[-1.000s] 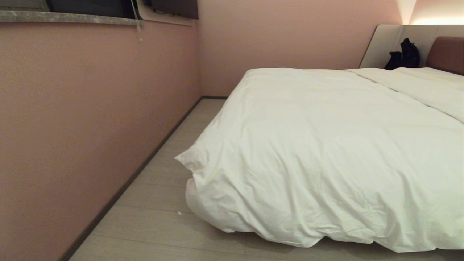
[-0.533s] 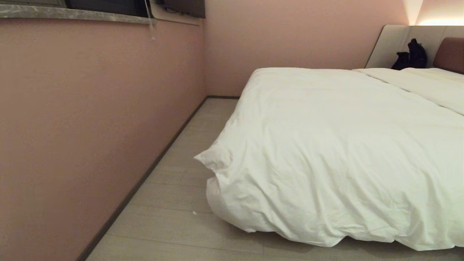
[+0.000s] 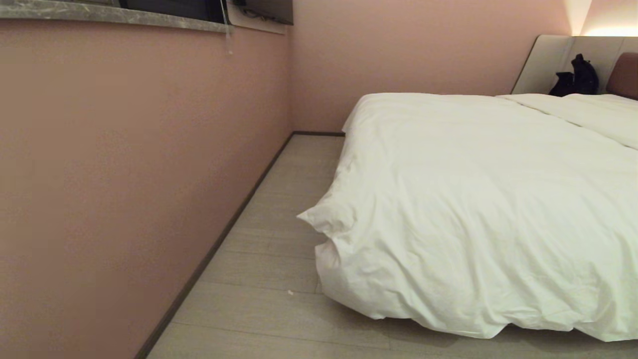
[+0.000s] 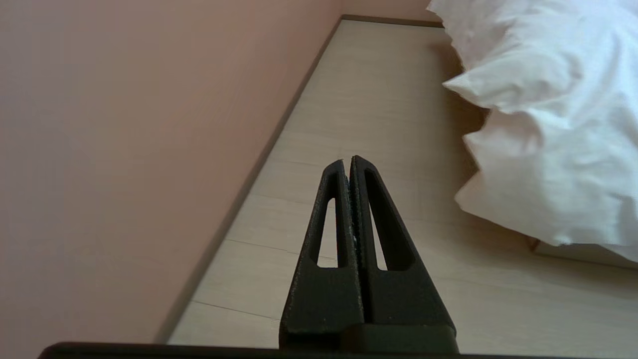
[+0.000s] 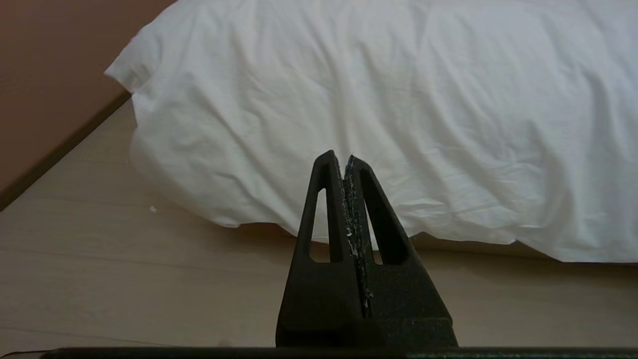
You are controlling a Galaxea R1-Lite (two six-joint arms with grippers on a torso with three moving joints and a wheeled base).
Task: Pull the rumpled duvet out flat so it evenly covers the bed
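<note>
The puffy white duvet (image 3: 473, 199) lies spread over the bed, its foot edge creased and hanging to the floor, with a loose corner (image 3: 319, 219) sticking out at the left. The bed's pale headboard surround (image 3: 548, 55) and reddish-brown pad (image 3: 625, 75) show at the far right. Neither arm shows in the head view. My left gripper (image 4: 347, 160) is shut and empty over the floor, to the left of the duvet corner (image 4: 498, 85). My right gripper (image 5: 343, 155) is shut and empty, pointing at the duvet's hanging foot edge (image 5: 398, 149) from a short way off.
A pink wall (image 3: 124, 174) with a dark skirting runs along the left, leaving a strip of pale wood floor (image 3: 279, 224) between it and the bed. A window ledge (image 3: 109, 12) is at the top left. A dark bag (image 3: 578, 77) leans against the headboard.
The whole head view has shifted: bed, wall and floor now sit further right in the picture, so the camera has moved sideways to the left. Nothing on the bed has moved.
</note>
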